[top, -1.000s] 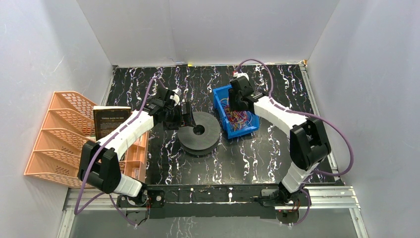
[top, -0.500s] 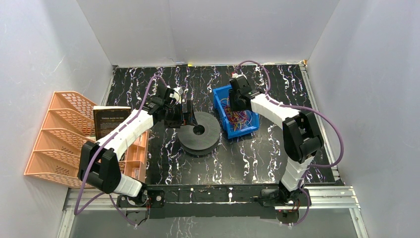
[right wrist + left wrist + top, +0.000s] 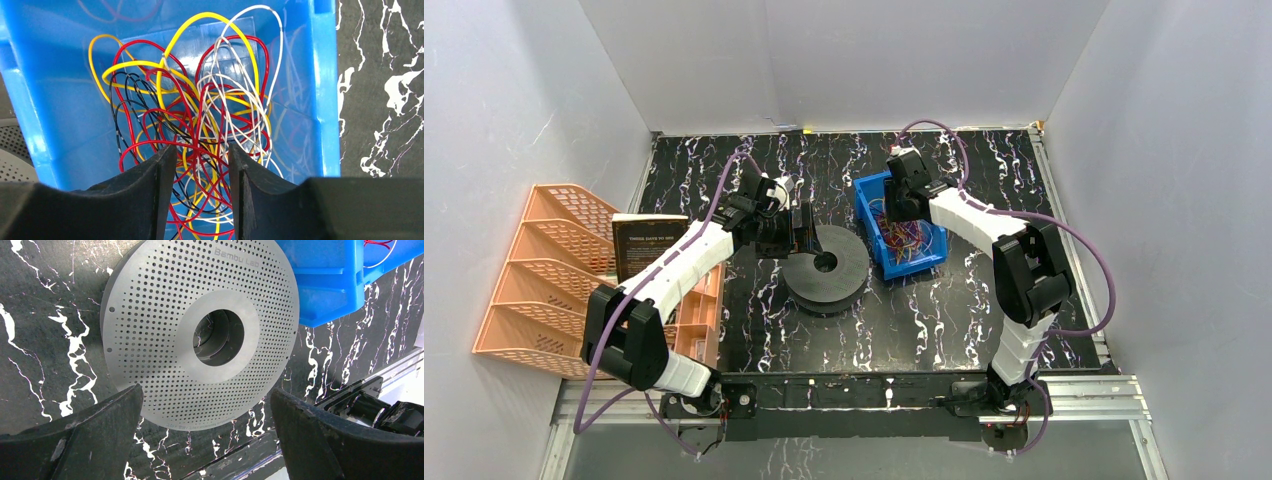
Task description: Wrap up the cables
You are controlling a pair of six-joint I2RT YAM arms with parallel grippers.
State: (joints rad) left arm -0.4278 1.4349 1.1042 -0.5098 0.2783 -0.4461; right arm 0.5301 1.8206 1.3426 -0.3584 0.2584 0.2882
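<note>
The cables (image 3: 200, 125) are thin red, yellow, white and black wires in a loose tangle inside a blue bin (image 3: 55, 125). In the top view the tangle (image 3: 906, 240) fills the bin (image 3: 871, 190) at centre right. My right gripper (image 3: 201, 147) hangs over the tangle with its jaws narrowly apart, and red and yellow strands show in the gap; it also shows in the top view (image 3: 902, 212). A grey perforated spool (image 3: 150, 315) lies flat left of the bin (image 3: 849, 272). My left gripper (image 3: 205, 390) is wide open and empty above the spool's left edge (image 3: 802, 228).
An orange file rack (image 3: 544, 260) stands at the left edge with a dark book (image 3: 649, 245) against it. A small orange organizer (image 3: 694, 310) sits beside the left arm. A metal rail (image 3: 854, 395) runs along the near edge.
My right arm has folded its elbow inward and the gripper has shifted slightly further over the bin. The left arm has barely moved.
</note>
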